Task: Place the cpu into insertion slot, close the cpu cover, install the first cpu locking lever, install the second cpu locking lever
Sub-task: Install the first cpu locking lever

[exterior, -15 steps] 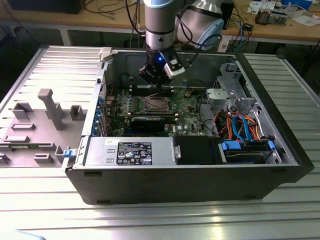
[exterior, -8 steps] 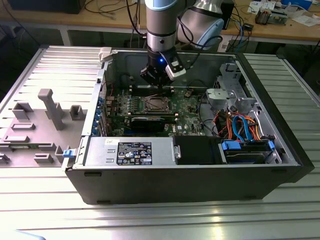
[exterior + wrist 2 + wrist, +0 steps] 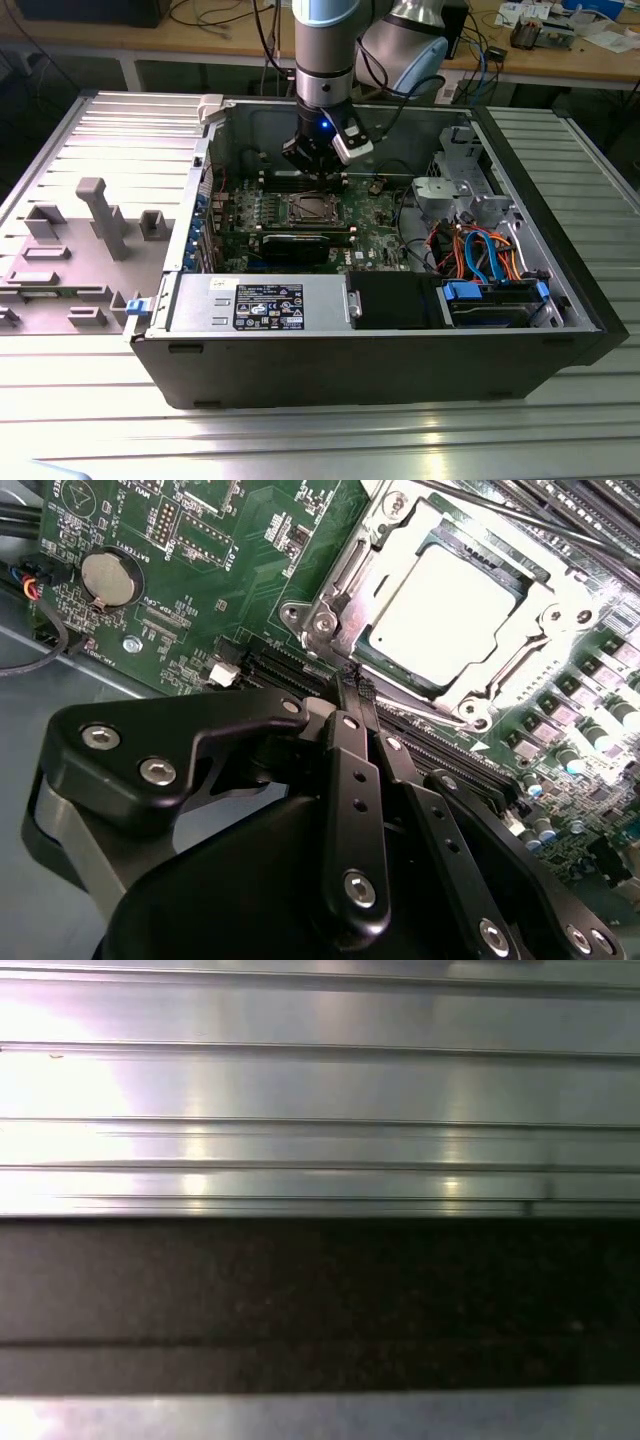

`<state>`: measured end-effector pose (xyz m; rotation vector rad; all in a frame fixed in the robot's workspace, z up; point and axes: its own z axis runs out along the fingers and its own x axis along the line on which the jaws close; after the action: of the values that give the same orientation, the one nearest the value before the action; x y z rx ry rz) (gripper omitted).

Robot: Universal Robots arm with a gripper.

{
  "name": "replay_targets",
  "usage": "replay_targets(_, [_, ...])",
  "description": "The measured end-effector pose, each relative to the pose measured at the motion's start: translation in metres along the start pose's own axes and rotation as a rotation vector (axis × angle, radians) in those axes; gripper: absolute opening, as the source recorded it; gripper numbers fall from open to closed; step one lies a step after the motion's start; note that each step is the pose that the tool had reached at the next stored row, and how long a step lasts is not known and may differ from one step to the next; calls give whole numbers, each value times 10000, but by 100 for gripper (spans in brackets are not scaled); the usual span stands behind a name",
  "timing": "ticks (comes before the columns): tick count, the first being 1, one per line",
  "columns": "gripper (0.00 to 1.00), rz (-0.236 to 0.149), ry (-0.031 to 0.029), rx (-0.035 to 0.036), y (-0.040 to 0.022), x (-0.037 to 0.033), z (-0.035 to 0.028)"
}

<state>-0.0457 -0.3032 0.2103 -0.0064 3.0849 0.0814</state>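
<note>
The hand [image 3: 352, 685], fingers pressed together and holding nothing, hovers just beside the insertion slot [image 3: 345, 580], where the cpu [image 3: 445, 605] sits under the lowered cpu cover [image 3: 530, 630].

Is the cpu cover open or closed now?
Closed. In the second wrist view the cpu cover lies flat around the cpu, whose silver top shows through its window.
</note>
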Motion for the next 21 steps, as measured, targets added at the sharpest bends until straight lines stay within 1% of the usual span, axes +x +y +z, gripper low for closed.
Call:
replay_targets(4, [11, 1, 0, -6, -1, -1, 24])
replay_targets(7, [11, 2, 5, -33, -2, -4, 38])
replay_targets(11, [11, 4, 14, -40, -3, -10, 50])
replay_targets(17, [11, 4, 17, -45, -3, -14, 54])
replay_targets(21, [11, 4, 16, -47, -2, -15, 40])
